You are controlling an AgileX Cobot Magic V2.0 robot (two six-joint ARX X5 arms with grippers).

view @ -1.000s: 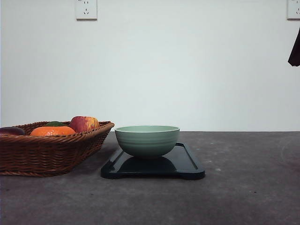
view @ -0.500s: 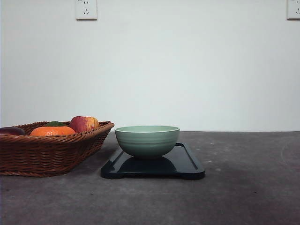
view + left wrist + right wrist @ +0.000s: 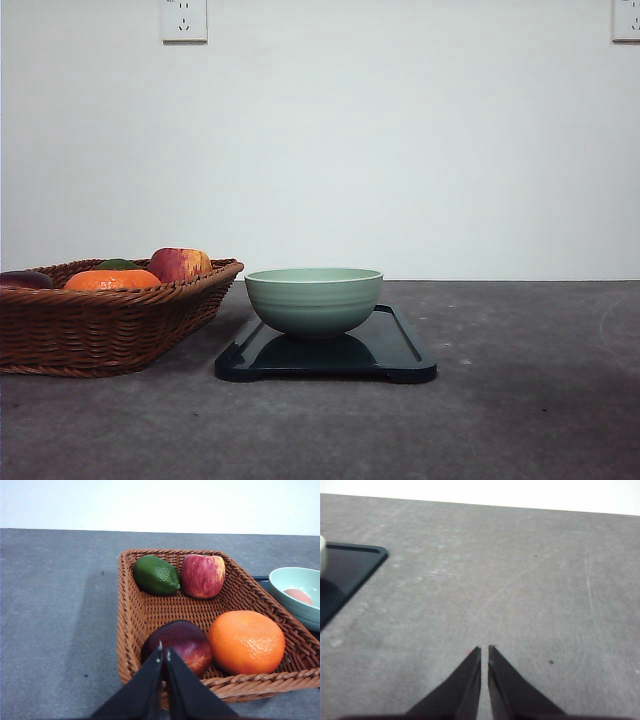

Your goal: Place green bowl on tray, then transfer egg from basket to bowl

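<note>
The green bowl (image 3: 314, 299) stands upright on the dark tray (image 3: 400, 352) in the front view, beside the wicker basket (image 3: 100, 330). In the left wrist view the bowl (image 3: 300, 582) shows past the basket (image 3: 130, 630), and a reddish-brown egg (image 3: 299, 595) lies inside it. My left gripper (image 3: 164, 651) is shut, held above the basket's near rim in front of a dark red fruit (image 3: 177, 645). My right gripper (image 3: 484, 651) is shut with nothing in it, over bare table to the right of the tray corner (image 3: 350, 570).
The basket holds an orange (image 3: 246, 642), a red-yellow apple (image 3: 203, 575) and a green avocado (image 3: 156, 575). In the front view the orange (image 3: 112, 279) and apple (image 3: 180, 264) rise above its rim. Grey tabletop (image 3: 530, 400) lies right of the tray.
A dark shape at the right edge of the front view a second ago has gone from sight. Bowl, tray and basket have not moved.
</note>
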